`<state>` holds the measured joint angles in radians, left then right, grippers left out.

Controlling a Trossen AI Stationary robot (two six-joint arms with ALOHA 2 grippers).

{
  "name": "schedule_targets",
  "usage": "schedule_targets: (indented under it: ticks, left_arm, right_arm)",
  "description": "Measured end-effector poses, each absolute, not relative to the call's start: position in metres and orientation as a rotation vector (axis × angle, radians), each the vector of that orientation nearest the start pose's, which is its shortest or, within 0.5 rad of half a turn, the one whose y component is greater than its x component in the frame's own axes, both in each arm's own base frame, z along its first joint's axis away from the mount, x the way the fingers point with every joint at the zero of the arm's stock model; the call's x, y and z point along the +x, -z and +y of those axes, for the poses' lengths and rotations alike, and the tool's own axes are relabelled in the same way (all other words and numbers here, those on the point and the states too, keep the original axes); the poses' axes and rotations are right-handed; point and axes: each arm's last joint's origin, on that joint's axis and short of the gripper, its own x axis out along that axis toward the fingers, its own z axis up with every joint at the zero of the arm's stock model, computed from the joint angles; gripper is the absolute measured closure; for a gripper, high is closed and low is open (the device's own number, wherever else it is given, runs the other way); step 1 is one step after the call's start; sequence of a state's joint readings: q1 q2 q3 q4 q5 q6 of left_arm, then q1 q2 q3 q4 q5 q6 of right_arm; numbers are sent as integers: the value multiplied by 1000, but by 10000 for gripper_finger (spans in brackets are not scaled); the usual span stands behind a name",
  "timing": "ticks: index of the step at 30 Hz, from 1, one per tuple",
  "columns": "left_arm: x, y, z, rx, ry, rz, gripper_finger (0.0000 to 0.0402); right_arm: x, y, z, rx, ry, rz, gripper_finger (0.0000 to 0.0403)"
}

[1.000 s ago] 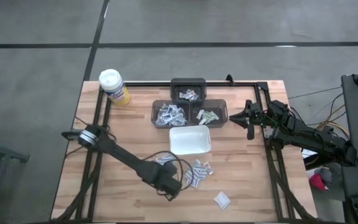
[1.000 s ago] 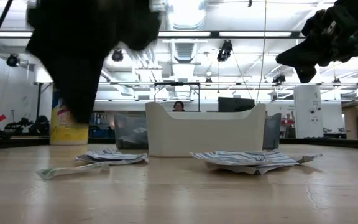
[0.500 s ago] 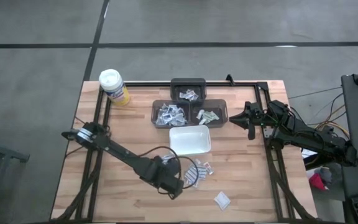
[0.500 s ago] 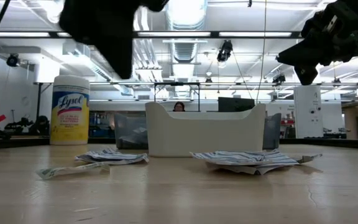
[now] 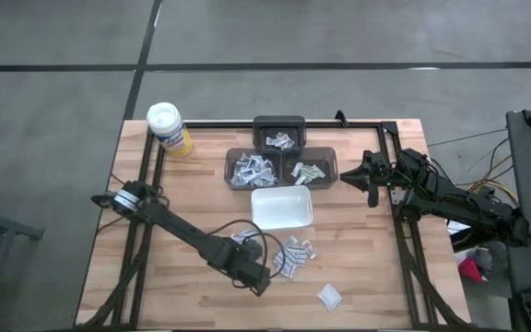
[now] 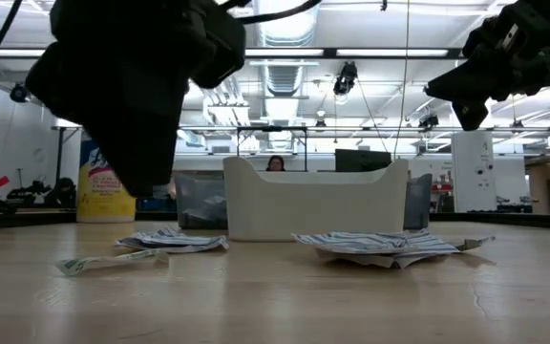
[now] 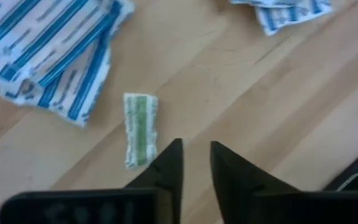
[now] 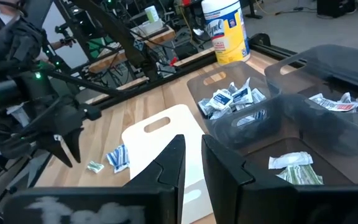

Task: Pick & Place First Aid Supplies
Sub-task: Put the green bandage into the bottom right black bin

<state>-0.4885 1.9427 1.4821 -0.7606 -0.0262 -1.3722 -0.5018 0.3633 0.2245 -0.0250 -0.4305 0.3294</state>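
- Wooden table (image 5: 155,212): white tray (image 5: 281,207) at its middle.
- My left gripper (image 7: 196,163) hovers above a green packet (image 7: 139,128), fingers slightly apart, nothing between them.
- Risk, as I judge it: descending off-centre, I'd nudge the packet away or miss.
- My right gripper (image 8: 192,158) waits beside the bins, empty.

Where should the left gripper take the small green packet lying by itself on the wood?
Come straight down and pinch the green packet across its narrow width, mid-length. It lies flat and alone on the table, clear of the blue-striped packets. The left gripper hovers just beside it, slightly open.
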Motion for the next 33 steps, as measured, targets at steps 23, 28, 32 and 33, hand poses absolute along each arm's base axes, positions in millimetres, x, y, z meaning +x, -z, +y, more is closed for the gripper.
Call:
schedule_targets:
  ticks: [23,28,32,33]
  left_arm:
    - [338,-166,-178,-941,-529,1222,260]
    - [338,-161,-178,-973,-528,1202,269]
    - [337,-161,-177,-966,-527,1202,295]
    - [337,-160,-177,-962,-527,1202,304]
  right_arm:
    - [108,-207,-46,406,99,134,351]
    - [108,-208,-46,405,99,133,351]
    - [108,-207,-46,406,99,133,351]
    - [108,-207,-46,406,99,133,351]
